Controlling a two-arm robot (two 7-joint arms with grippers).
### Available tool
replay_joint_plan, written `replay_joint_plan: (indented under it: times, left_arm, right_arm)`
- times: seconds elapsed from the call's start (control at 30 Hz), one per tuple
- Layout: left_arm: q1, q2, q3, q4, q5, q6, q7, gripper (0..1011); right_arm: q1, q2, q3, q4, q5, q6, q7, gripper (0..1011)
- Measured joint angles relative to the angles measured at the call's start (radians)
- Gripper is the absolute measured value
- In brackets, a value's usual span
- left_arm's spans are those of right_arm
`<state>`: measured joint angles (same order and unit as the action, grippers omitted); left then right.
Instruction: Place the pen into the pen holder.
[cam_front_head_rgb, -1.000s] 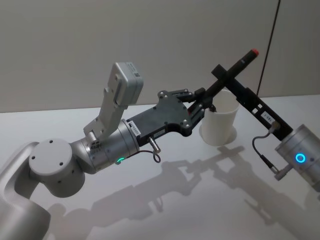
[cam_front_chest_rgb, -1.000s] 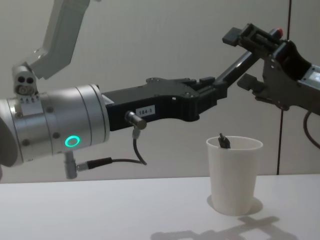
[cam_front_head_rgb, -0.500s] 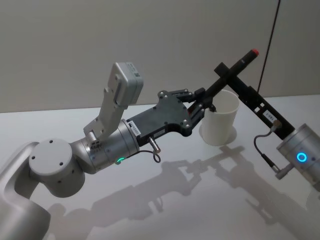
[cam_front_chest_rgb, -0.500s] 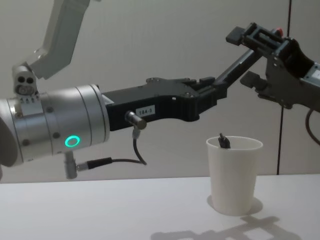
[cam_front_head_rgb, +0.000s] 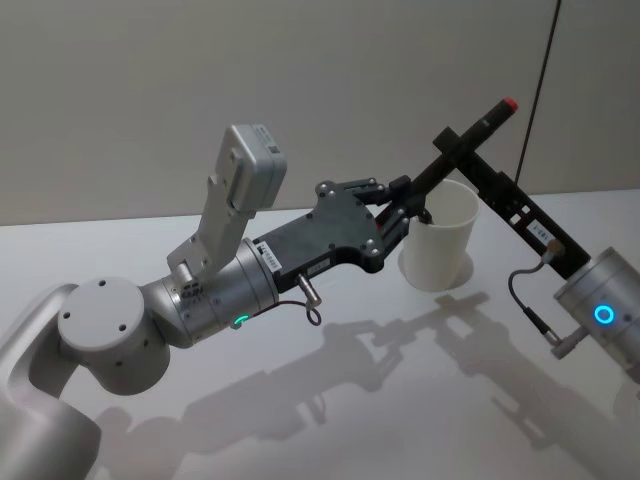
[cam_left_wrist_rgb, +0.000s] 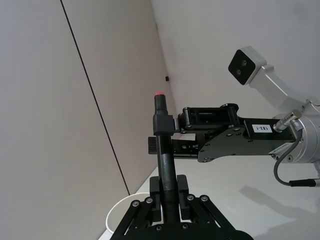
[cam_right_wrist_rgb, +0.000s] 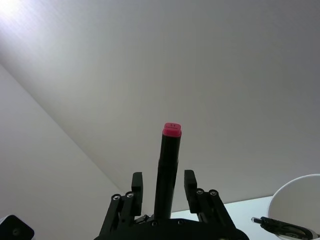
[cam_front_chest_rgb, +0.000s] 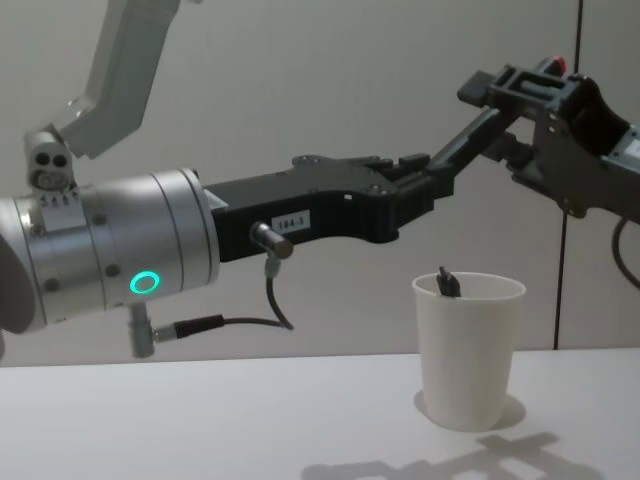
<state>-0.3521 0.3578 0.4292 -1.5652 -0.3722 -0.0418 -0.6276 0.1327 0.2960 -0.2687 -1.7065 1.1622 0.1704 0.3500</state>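
my left pincer (cam_front_chest_rgb: 425, 180) reaches out from the near left, well above the table (cam_front_head_rgb: 300, 400), and it's clenched on the lower end of the pen (cam_front_head_rgb: 455, 150). in the left wrist view the fingers (cam_left_wrist_rgb: 181, 186) press on the black barrel from both sides, so that grip is solid. the pen (cam_front_chest_rgb: 480, 130) slants up and away to the right, red tip highest, hanging in the air above the cup (cam_front_chest_rgb: 468, 350) and a bit in front of its rim.

the cup is a plain white paper one, standing upright on the table just below and beyond my left pincer. there's already 1 dark pen end (cam_front_chest_rgb: 447, 282) poking over its rim on the left side.

farther out, my right pincer (cam_front_head_rgb: 462, 142) comes in from the right and meets the same pen near its top. in the right wrist view the 2 fingers (cam_right_wrist_rgb: 136, 187) sit on either side of the barrel (cam_right_wrist_rgb: 167, 170) with a little daylight showing, so i'd call it released around the pen, not squeezing.

behind it all is a pale wall (cam_front_head_rgb: 200, 80) with a thin dark cable (cam_front_head_rgb: 535, 90) running down it.
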Motion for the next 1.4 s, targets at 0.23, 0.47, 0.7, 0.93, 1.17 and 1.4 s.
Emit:
replay_joint_plan:
  times: [0.23, 0.47, 0.7, 0.93, 1.17, 1.4]
  left_arm:
    - [0.0, 0.0, 0.0, 0.0, 0.0, 0.0, 0.0, 193]
    - [0.0, 0.0, 0.0, 0.0, 0.0, 0.0, 0.0, 193]
    - [0.0, 0.0, 0.0, 0.0, 0.0, 0.0, 0.0, 195]
    - [0.0, 0.0, 0.0, 0.0, 0.0, 0.0, 0.0, 378]
    - [0.0, 0.0, 0.0, 0.0, 0.0, 0.0, 0.0, 579]
    - [0.0, 0.0, 0.0, 0.0, 0.0, 0.0, 0.0, 801]
  right_arm:
    - [0.0, 0.001, 0.0, -0.001, 0.001, -0.001, -0.001, 332]
    - [0.0, 0.001, 0.0, -0.002, 0.002, -0.001, 0.0, 190]
    - [0.0, 0.001, 0.0, -0.002, 0.002, -0.001, 0.0, 190]
    - [0.0, 0.001, 0.001, -0.001, 0.002, -0.002, -0.002, 189]
    - [0.0, 0.001, 0.0, -0.001, 0.001, -0.002, -0.002, 189]
    - [0.0, 0.001, 0.0, -0.001, 0.001, -0.002, -0.002, 189]
